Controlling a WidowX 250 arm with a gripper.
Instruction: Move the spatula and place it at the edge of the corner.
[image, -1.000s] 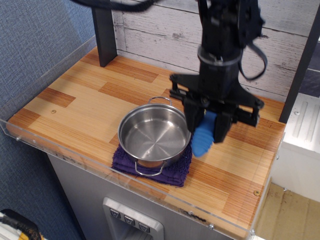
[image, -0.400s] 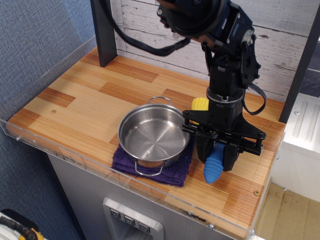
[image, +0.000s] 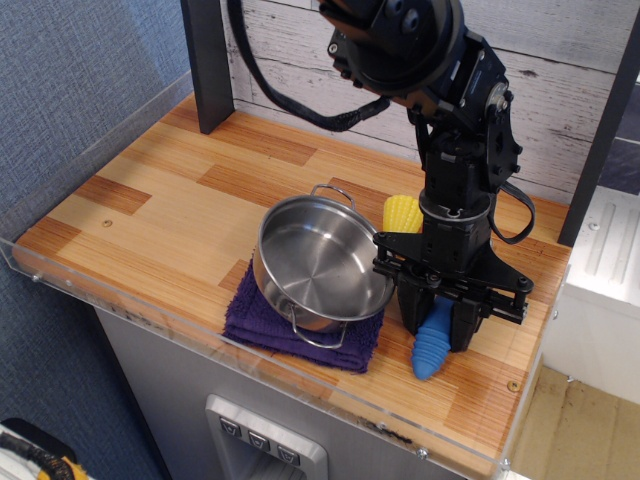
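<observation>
The spatula (image: 432, 346) shows only its thick ribbed blue handle, pointing down toward the front right of the wood tabletop; its pronged head is hidden inside the gripper. My black gripper (image: 443, 322) is shut on the spatula and holds it low over the table, the handle tip at or just above the wood. The front right corner (image: 513, 385) with its small round screw mark lies a short way right of and in front of the handle tip.
A steel pot (image: 322, 263) sits tilted on a purple cloth (image: 300, 326) just left of the gripper. Yellow toy corn (image: 401, 212) lies behind the gripper. A clear plastic rim (image: 300, 375) runs along the front edge. A dark post (image: 206, 60) stands at the back left.
My gripper moved toward the front right corner and lower with the spatula. The pot shifted and tipped to the right on the cloth. The corn came into view behind the arm.
</observation>
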